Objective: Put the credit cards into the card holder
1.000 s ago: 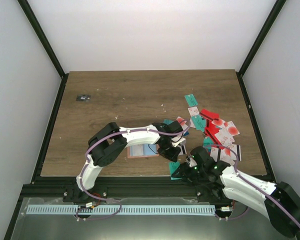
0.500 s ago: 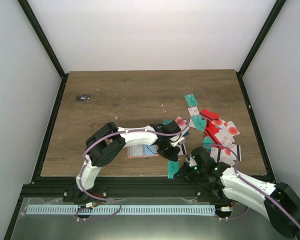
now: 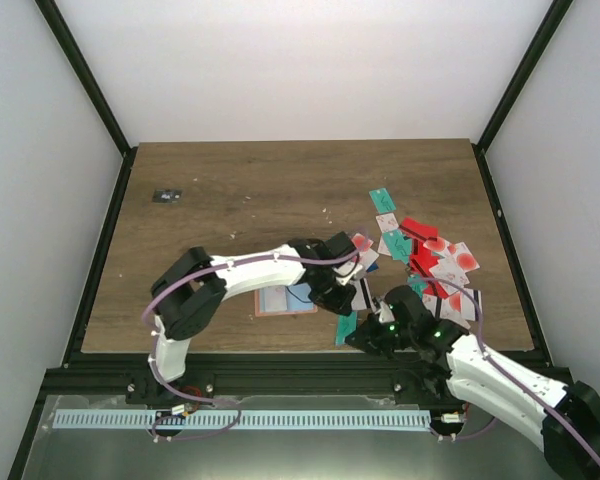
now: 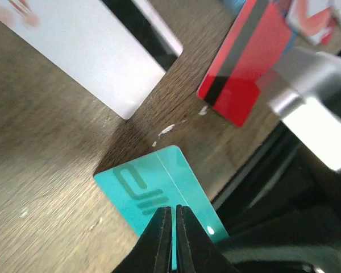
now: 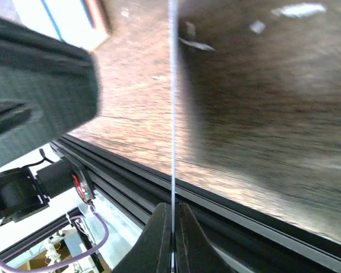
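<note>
From above: brown wood-grain surface (image 3: 240,190), the card holder (image 3: 280,301) lying open and flat on it, salmon rim around blue-grey pockets, just left of the left pincer (image 3: 332,292); loose heap of thin glossy credit cards (image 3: 435,262) to the right; right pincer (image 3: 358,335) near the front edge, clamped on a tilted teal card (image 3: 346,327). Through the left wrist: left pincer (image 4: 174,219) clenched tip to tip before the teal card (image 4: 150,190); white card (image 4: 85,51) and red card (image 4: 244,68), both black-striped, beyond. Through the right wrist: right pincer (image 5: 171,216) nipping the teal card (image 5: 172,85), edge-on as a thin line; blurred dark arm (image 5: 40,96) at left.
</note>
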